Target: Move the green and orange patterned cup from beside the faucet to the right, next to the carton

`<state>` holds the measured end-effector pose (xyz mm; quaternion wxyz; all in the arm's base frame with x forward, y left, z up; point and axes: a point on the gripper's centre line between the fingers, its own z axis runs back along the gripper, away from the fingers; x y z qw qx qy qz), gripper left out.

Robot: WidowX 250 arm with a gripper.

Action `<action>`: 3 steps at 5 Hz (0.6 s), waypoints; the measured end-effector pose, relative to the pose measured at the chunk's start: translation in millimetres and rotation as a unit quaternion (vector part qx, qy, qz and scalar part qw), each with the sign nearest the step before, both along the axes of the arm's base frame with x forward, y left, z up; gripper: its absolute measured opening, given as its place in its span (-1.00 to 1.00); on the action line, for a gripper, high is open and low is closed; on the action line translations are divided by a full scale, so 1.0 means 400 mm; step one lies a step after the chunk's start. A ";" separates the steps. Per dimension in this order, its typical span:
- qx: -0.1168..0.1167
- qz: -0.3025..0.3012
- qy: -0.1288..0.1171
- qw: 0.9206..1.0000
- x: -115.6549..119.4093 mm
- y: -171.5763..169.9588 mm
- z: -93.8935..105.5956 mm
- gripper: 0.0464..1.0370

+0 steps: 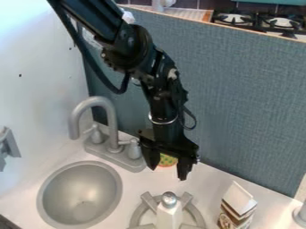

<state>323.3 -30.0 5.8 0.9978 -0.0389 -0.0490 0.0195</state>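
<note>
Camera view, contents by size. Panel, tall, blue-grey, textured [251,98]: stands along the back edge of the bench; beyond its top, a stove top with black grates [257,21]. Wall panel, white [39,53]: rises on the left side, with a grey fitting [8,147] on it. Bench, white [206,185]: carries the items below. Robot arm, black [140,58]: enters from the top, slanting down in front of the blue-grey panel, with a loose cable. Sink, round, grey [82,192]: set into the left part of the bench. Faucet, grey, curved spout, two handles [112,120]: at the back left corner, just behind the sink. Burner, grey, ring with spokes [139,214]: right of the sink, forward of the back edge. Gripper, black, two-fingered [169,167]: points down above the bench near its back edge, fingers parted, nothing visibly clasped. Carton, brown and white, slanted top [238,206]: upright, right of the burner. Shaker, white body, silver domed top [170,214]: upright at the middle of the burner, below the gripper in the view. Object, pale grey, partly cut off [301,215]: at the right of the view. Round item, green and yellow pattern, orange rim [168,160]: near the back edge, seen between the fingers; contact cannot be told.
</note>
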 end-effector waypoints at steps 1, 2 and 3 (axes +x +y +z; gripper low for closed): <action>0.001 -0.001 0.016 1.000 -0.009 0.000 -0.022 0.93; 0.027 -0.039 0.008 0.999 0.081 0.031 -0.016 0.93; 0.057 -0.040 -0.004 0.998 0.152 0.084 0.014 0.93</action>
